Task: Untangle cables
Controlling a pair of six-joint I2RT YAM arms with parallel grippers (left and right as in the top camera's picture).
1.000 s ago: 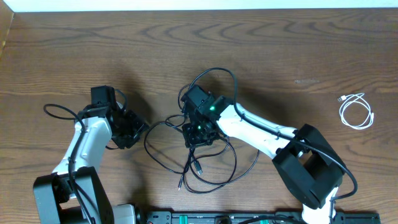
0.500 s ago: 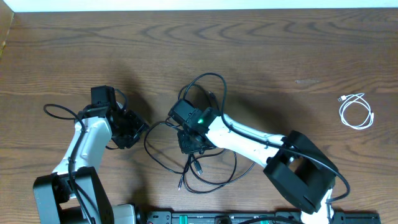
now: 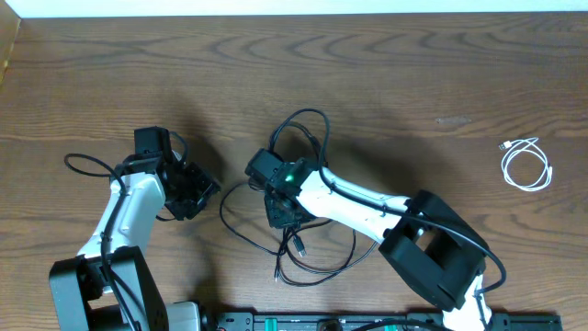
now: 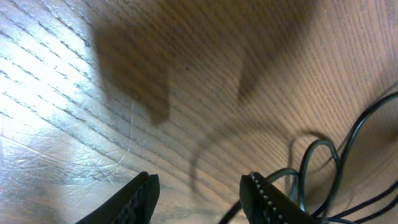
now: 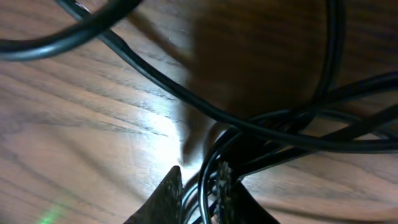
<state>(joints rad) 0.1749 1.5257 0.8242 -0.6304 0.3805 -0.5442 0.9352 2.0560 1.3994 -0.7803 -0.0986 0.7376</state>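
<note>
The right gripper (image 3: pixel 280 208), pinching the black cables (image 5: pixel 261 132), has moved a little leftward toward the spread, empty left gripper (image 4: pixel 199 190), so a two-handed pull looks close.

No text, label, brand, number or sign is being shown legibly in any of the views.
</note>
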